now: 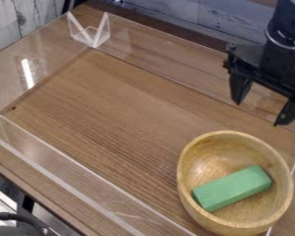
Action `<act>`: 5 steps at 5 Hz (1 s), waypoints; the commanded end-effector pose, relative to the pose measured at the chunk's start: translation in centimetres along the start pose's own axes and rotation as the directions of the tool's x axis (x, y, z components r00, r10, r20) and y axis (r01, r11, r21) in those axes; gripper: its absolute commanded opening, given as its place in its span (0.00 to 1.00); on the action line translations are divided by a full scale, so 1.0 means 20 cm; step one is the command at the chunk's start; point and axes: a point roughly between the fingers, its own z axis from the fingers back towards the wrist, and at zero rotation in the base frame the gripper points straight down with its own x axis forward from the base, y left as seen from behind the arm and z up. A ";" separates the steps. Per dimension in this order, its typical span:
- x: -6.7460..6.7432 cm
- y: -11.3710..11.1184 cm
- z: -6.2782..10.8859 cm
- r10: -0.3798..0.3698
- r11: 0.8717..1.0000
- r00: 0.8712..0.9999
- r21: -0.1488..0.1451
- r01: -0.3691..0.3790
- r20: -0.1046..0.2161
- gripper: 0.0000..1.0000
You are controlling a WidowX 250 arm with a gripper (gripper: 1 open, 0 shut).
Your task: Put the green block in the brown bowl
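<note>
The green block (232, 189) lies flat inside the brown bowl (202, 153), tilted slightly, toward the bowl's front. The bowl sits at the lower right of the wooden table. My black gripper (264, 102) hangs above and behind the bowl at the upper right, clear of it. It is open, its two fingers spread wide with nothing between them.
Low clear acrylic walls (40, 157) fence the wooden table surface (113, 101) on the left and front. A small clear plastic stand (88, 30) sits at the back left corner. The table's right edge runs close beside the bowl.
</note>
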 end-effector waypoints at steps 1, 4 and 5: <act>0.08 -0.04 0.06 -0.005 1.000 0.998 -0.022 0.006 0.061 1.00; 0.09 -0.04 -0.11 -0.004 1.000 0.998 -0.024 0.006 0.061 1.00; 0.09 0.02 -0.12 0.018 1.000 0.997 -0.014 -0.017 0.070 1.00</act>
